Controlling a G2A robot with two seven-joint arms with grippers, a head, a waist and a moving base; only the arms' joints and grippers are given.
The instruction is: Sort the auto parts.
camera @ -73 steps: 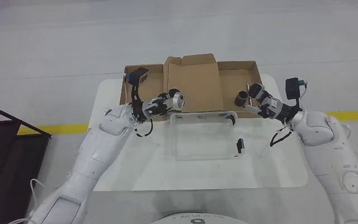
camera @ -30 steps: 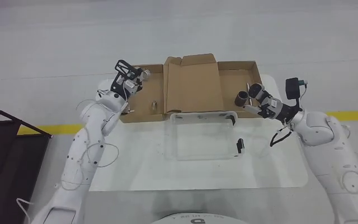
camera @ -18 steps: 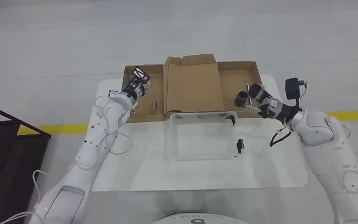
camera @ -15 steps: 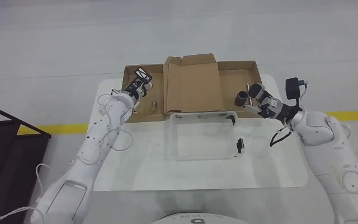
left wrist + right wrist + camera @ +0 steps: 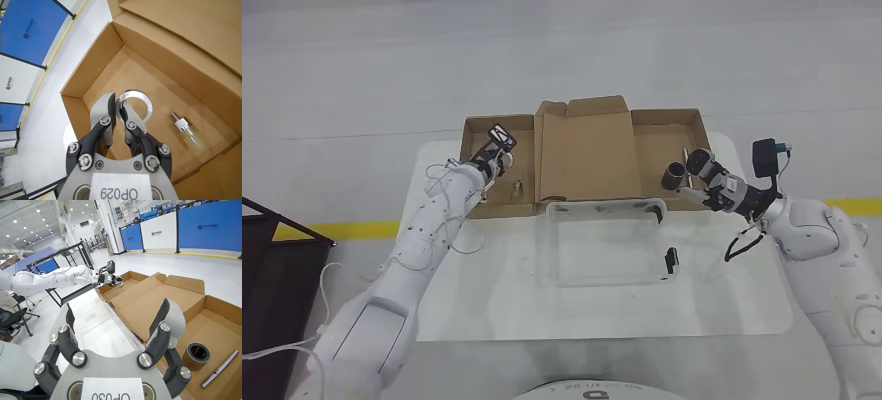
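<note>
My left gripper (image 5: 117, 106) is shut on the rim of a shiny metal ring (image 5: 148, 108), held above the left compartment of the cardboard box (image 5: 90, 81). From above, this gripper (image 5: 499, 150) is over that compartment's back half. A threaded stud with a clear body (image 5: 182, 126) lies on the compartment floor (image 5: 517, 185). My right gripper (image 5: 117, 309) is open with nothing in it, hovering at the front of the right compartment (image 5: 697, 172). In that compartment a dark cylindrical bushing (image 5: 197, 353) stands and a steel rod (image 5: 219, 371) lies flat.
A clear plastic tray (image 5: 547, 250) sits in front of the box at the table's middle. A small black part (image 5: 671, 261) lies on the table just right of the tray. The box's folded middle flaps (image 5: 587, 150) separate the two compartments.
The left arm carried the ring from near the tray's back edge, swung out to the left, and now holds it over the left compartment. The right arm has not moved.
</note>
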